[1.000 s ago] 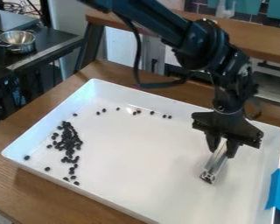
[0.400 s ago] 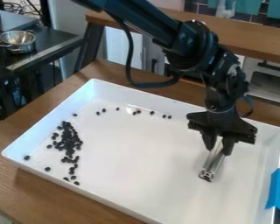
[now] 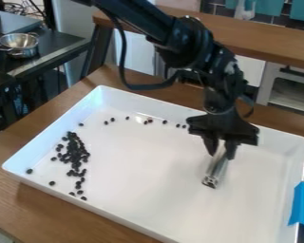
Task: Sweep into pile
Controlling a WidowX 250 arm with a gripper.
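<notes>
The black gripper [image 3: 220,148] hangs over the right-centre part of the white tray [image 3: 148,209], shut on a short silver metal bar [image 3: 216,170] that slants down toward the tray floor. Whether the bar touches the floor I cannot tell. Toward the tray's left side lies a dense cluster of small dark beans [image 3: 74,154], with a few strays in front of it and at the left wall. A loose row of several more beans [image 3: 148,121] runs along the back of the tray, ending just left of the gripper.
Raised walls surround the tray, which stands on a wooden table [image 3: 27,204]. Blue tape [image 3: 303,206] covers part of its right rim. A metal bowl [image 3: 19,43] sits on a dark counter at the back left, and a wooden ledge [image 3: 269,42] crosses behind the arm.
The gripper has moved left and slightly toward the back of the tray, carrying the metal bar with it. The main bean cluster looks the same.
</notes>
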